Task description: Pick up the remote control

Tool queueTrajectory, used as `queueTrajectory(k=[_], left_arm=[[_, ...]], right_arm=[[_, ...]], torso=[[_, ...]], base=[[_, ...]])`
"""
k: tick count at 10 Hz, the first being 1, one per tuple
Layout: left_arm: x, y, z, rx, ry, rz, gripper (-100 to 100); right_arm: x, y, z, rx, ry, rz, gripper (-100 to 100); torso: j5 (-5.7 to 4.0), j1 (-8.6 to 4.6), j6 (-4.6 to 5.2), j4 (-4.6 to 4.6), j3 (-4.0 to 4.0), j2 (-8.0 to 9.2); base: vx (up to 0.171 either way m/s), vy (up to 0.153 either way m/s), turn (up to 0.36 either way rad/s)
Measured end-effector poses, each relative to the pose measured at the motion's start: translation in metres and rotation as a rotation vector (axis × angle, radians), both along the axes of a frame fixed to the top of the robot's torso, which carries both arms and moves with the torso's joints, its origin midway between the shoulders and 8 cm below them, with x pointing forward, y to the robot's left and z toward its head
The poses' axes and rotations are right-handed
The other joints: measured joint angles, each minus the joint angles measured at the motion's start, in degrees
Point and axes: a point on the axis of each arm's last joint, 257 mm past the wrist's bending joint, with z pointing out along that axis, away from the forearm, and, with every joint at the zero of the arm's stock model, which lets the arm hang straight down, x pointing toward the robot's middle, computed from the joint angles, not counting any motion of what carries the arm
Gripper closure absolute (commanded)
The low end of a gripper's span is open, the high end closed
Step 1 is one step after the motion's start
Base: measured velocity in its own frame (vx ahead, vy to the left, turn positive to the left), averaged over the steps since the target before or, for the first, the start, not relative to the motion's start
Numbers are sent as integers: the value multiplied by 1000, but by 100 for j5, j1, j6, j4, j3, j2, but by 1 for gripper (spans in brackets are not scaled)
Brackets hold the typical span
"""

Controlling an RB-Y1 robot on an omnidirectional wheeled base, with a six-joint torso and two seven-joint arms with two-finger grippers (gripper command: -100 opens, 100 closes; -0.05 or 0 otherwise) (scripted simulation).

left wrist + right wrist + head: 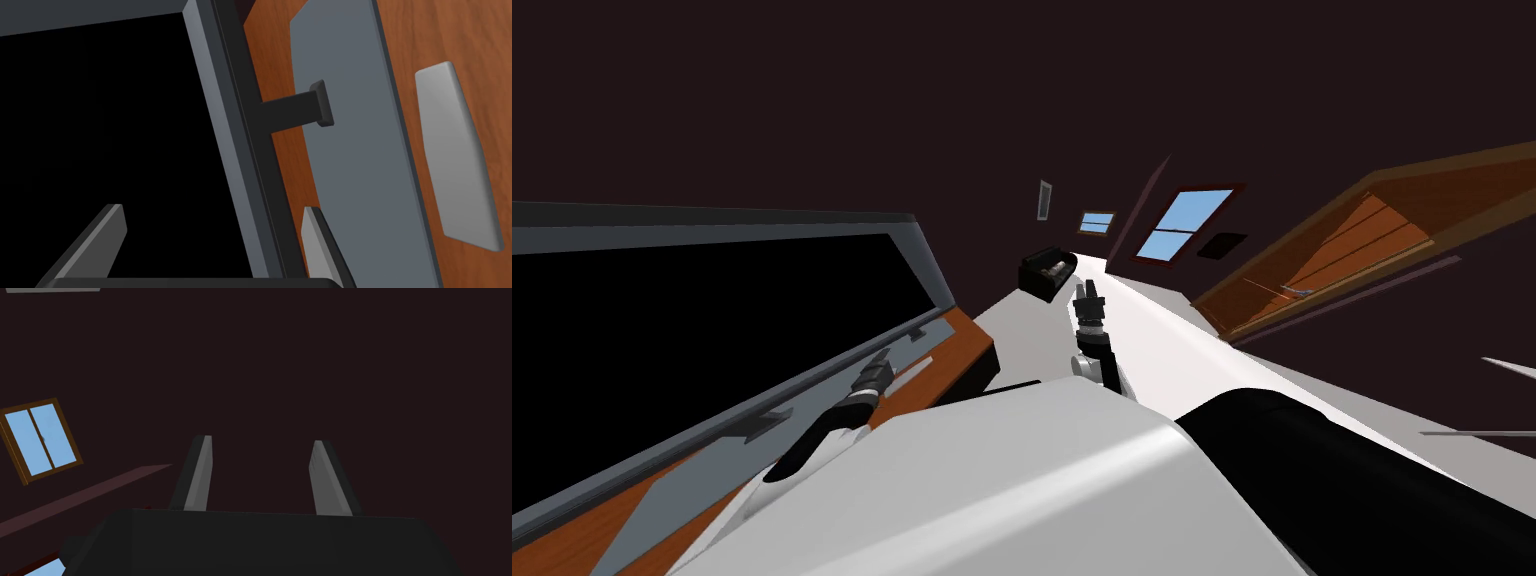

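The step in hand is the approach; nothing is gripped yet. The remote control (457,155), a light grey bar, lies flat on the brown wooden tabletop (450,30), just beside the grey base plate (350,150) of the television (100,125), on the side away from the screen. The left jaws are released and empty. One blade fronts the black screen and the other the base plate, so they are aimed at the television frame, not at the remote control. The right jaws are also released and empty, held out ahead, well apart from the work. For the next move we judge that the left hand must shift across the base plate, centre on the remote control, span its narrow width, then descend and close.
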Motion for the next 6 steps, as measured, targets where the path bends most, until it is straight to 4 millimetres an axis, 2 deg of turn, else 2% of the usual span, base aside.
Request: queueTrajectory(k=[1,2,3,5,6], left_arm=[[-15,18,-15,-28,46,37,-100],[-21,25,-25,-49,75,60,-100],[-38,34,-41,-76,116,95,-100],[-51,57,-59,-119,170,149,-100],[-61,62,-69,-139,196,174,-100]], right_arm=[[0,0,0,0,0,0,0],[0,0,0,0,0,0,0],[0,0,0,0,0,0,0],[0,0,0,0,0,0,0],[0,0,0,0,0,0,0]], torso=[[-1,-1,5,1,1,1],[0,-1,3,1,0,-1],[0,-2,4,1,1,1],[0,1,5,1,0,0],[0,0,1,1,0,0]], base=[[-6,6,-109],[-7,6,-212],[-9,8,-131],[-9,11,-166],[-10,10,-231]])
